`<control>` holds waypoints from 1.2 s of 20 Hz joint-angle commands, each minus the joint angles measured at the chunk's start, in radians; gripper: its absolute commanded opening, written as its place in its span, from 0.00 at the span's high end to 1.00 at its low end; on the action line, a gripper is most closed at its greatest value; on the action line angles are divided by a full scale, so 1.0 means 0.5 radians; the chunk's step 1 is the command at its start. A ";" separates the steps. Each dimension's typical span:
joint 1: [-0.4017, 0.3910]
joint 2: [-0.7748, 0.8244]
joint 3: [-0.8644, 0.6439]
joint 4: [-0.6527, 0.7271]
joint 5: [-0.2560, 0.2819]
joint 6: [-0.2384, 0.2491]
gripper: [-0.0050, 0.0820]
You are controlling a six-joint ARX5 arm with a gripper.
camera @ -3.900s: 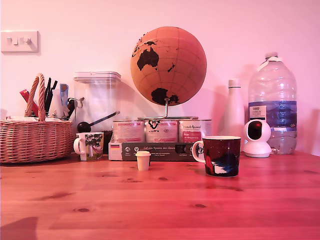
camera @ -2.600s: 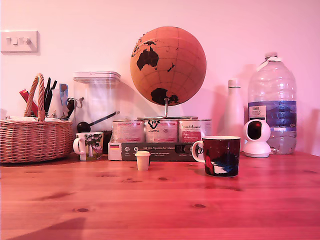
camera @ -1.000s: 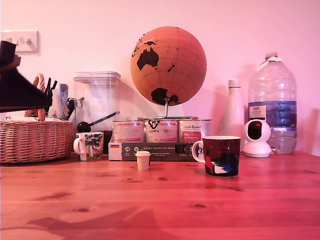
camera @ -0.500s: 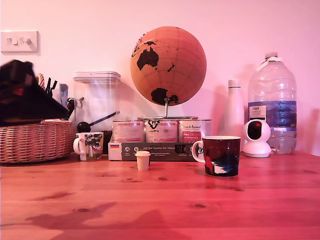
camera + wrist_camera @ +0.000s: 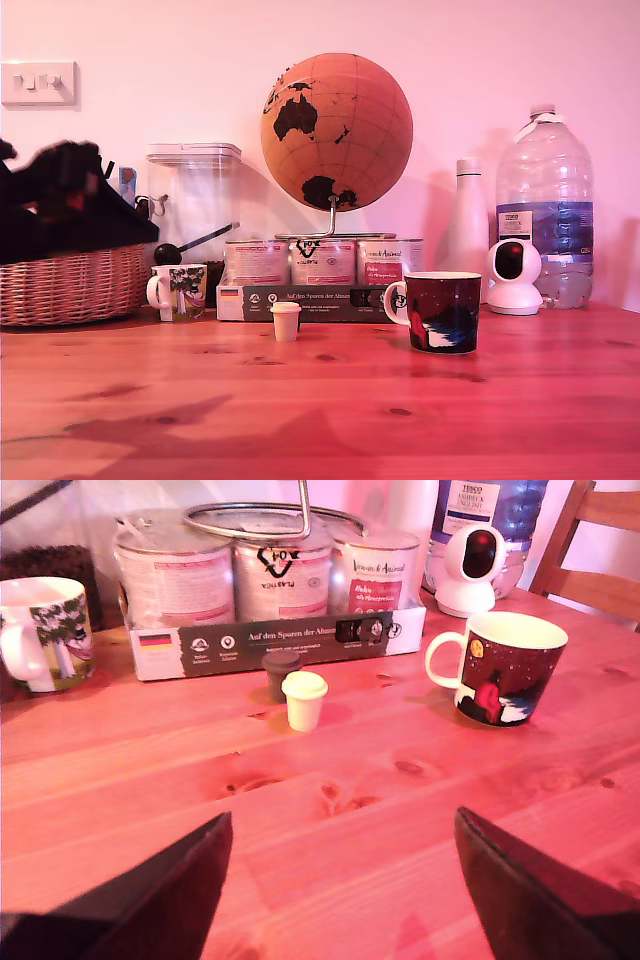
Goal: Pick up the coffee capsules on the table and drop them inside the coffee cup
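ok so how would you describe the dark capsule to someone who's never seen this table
Find the cork globe and the three tins in a box under it. Just in front of that box stand two tiny pods. The brown capsule is the one nearer the box, half hidden behind the cream capsule.

My outside camera is sitting low, looking straight across the table (image 5: 330,400) at the wall, while my wrist camera is looking down closer; both are seeing the coffee cup (image 5: 443,312) (image 5: 509,668).
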 commanded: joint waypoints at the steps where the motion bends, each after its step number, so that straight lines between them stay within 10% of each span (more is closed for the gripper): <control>1: -0.005 0.081 0.014 0.087 -0.009 0.010 0.20; 24: -0.005 1.066 0.616 0.300 -0.005 0.074 0.20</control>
